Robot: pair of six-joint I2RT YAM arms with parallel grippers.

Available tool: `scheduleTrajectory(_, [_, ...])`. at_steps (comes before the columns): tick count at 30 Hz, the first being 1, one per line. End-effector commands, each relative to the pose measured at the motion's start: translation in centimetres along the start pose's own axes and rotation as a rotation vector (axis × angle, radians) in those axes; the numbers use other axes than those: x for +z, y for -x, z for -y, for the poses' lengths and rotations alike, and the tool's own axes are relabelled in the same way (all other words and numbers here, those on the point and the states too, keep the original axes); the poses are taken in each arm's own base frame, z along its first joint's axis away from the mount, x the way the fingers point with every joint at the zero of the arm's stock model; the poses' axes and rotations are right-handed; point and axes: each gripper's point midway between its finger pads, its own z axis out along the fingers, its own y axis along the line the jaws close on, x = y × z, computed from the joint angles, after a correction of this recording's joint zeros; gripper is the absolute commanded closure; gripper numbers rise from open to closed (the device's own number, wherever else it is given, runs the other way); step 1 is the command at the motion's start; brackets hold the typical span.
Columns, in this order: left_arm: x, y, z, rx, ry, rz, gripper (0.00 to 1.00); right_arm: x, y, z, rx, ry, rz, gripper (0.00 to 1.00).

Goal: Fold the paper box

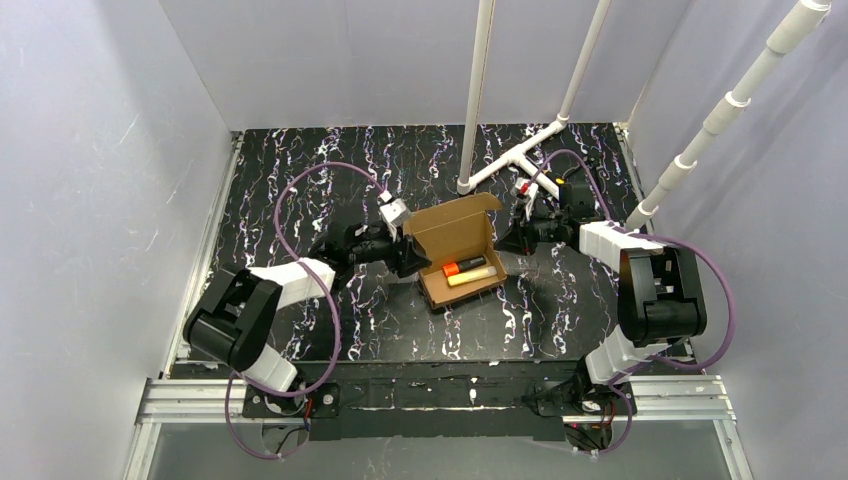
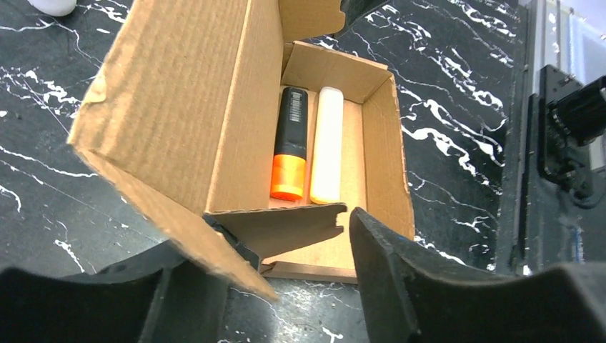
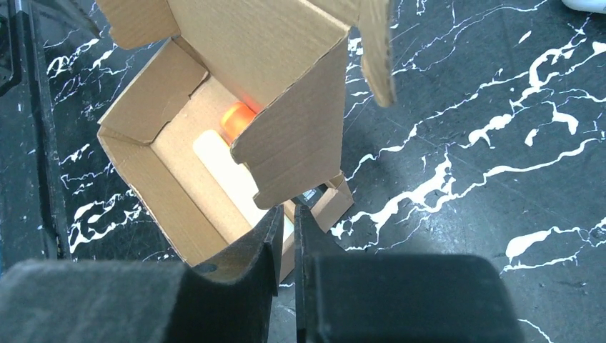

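Note:
The paper box (image 1: 452, 228) sits mid-table, a brown cardboard tray with its lid (image 2: 179, 93) tilted up. An orange-and-black marker (image 2: 289, 143) and a pale yellow one (image 2: 327, 150) lie inside. My left gripper (image 1: 408, 256) is at the box's left end, open (image 2: 293, 236). The lid's side flap (image 2: 286, 229) lies loose between its fingers, and the lid partly hides the left finger. My right gripper (image 1: 506, 240) is at the right end. Its fingertips (image 3: 286, 211) stand a narrow slit apart over the tray wall (image 3: 336, 204). The lid's side flap (image 3: 293, 153) hangs just beyond them, unclamped.
White PVC pipes (image 1: 520, 155) stand on the table behind the box, close to the right arm. Pale walls enclose three sides. A metal rail (image 1: 430, 395) with both arm bases runs along the near edge. Purple cables (image 1: 300, 190) loop over the table.

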Motion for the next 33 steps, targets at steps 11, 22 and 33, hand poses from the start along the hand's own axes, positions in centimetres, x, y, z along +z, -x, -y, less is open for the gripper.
scheduleTrajectory(11, [-6.1, 7.9, -0.5, -0.205, 0.140, 0.203, 0.22, 0.5, 2.1, -0.7, -0.118, 0.007, 0.039, 0.82])
scheduleTrajectory(22, [-6.9, 12.5, -3.1, -0.363, 0.171, 0.071, 0.02, 0.3, 1.2, -0.9, -0.133, 0.010, 0.006, 0.82])
scheduleTrajectory(33, [-1.8, 9.5, -2.4, -0.223, 0.088, -0.242, 0.06, 0.2, 0.8, -1.0, -0.137, 0.023, -0.007, 0.82])
